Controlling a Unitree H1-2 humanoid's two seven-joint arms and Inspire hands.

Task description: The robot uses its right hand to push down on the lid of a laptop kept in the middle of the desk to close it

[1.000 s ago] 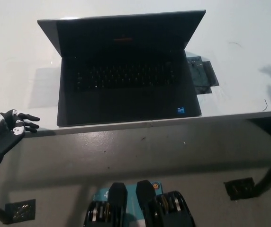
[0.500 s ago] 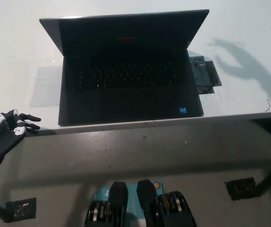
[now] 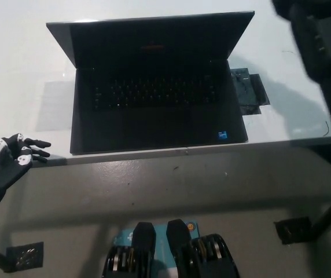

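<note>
The big black right arm (image 3: 322, 52) is blurry, its hand cut off at the top edge. The white left hand (image 3: 6, 165) is partly cut off too.

The laptop (image 3: 154, 87) is showing black all over, its screen dark with a faint reddish glint near the top and its keys giving off a pale glimmer; a small blue sticker (image 3: 221, 135) is sitting at its lower right corner. The desk (image 3: 21, 63) is looking white to pale grey, with a dark grey patch (image 3: 248, 92) lying beside the laptop. The left hand (image 3: 8, 163) is showing white with black fingers. The right arm (image 3: 319, 40) is appearing black. The floor (image 3: 171, 185) below is looking grey and speckled.
</note>
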